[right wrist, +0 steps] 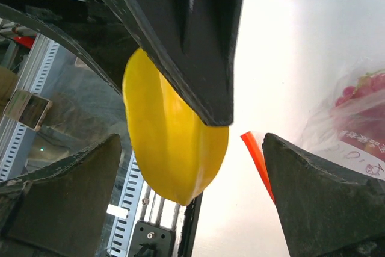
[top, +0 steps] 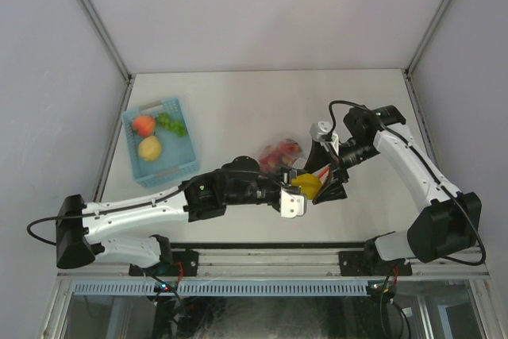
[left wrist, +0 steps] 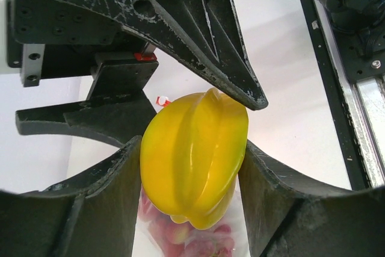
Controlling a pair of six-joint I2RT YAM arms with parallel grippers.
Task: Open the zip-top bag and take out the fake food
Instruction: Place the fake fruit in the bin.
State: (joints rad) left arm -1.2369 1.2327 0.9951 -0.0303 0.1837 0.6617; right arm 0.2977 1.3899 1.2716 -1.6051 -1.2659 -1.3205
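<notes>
The zip-top bag (top: pixel 268 158) lies on the bench (top: pixel 238 101) with red fake food (top: pixel 284 150) showing inside, so by my reading the emptying is partly done. The left hand (top: pixel 304 187) clamps a yellow piece (left wrist: pixel 192 167) just beside the bag; the right hand (top: pixel 332 186) hangs close by, fingers spread wide, holding nothing. Three pieces lie in the blue basket (top: pixel 171 163); the yellow and the red ones are left.

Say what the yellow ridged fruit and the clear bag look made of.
Yellow ridged fruit: probably hard moulded plastic with a glossy finish, judging by its even colour, smooth sheen and soft highlights. Clear bag: thin transparent plastic film that crinkles and catches glare, with red pieces showing through.
</notes>
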